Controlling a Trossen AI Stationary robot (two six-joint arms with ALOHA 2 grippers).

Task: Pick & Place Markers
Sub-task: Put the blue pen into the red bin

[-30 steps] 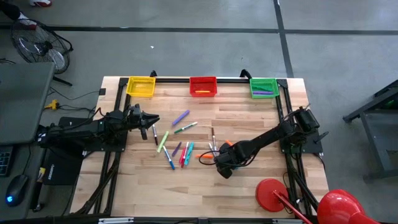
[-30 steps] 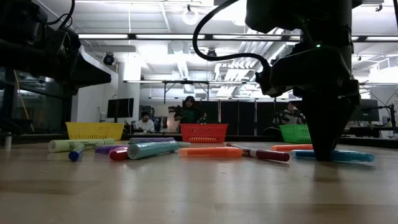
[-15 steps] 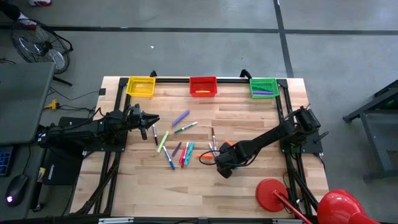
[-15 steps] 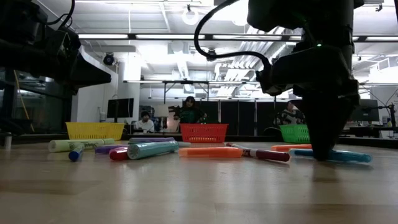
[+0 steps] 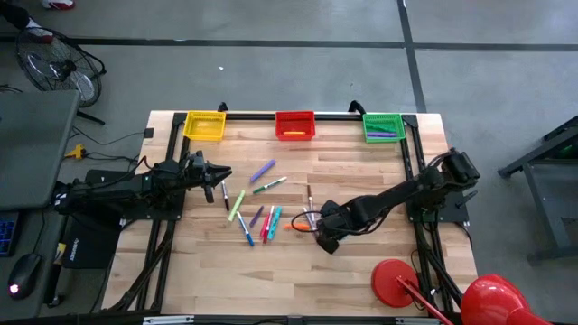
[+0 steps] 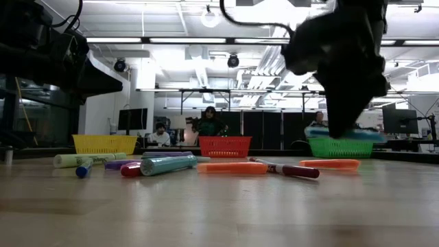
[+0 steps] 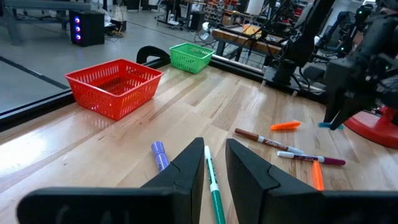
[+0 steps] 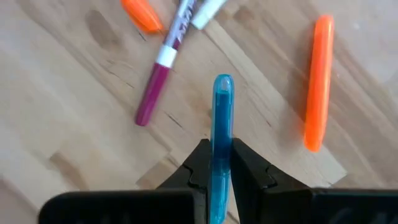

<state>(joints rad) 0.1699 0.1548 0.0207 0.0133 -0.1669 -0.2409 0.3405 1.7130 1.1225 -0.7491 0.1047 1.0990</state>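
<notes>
Wooden planks form the table (image 5: 361,171), with yellow (image 5: 205,125), red (image 5: 294,125) and green (image 5: 383,126) mesh baskets along its 12 o'clock edge. Loose markers (image 5: 257,217) lie scattered around the centre. At about 5 o'clock of that scatter, the right end effector (image 8: 214,163) pinches a light-blue marker (image 8: 221,118), lifted clear of the wood. At 9 o'clock the left end effector (image 7: 214,163) hovers, fingers narrowly parted and holding nothing.

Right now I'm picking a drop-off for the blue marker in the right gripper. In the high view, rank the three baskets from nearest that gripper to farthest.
From the right gripper:
1. Red basket, middle of the far edge.
2. Green basket, far right corner.
3. Yellow basket, far left corner.
</notes>
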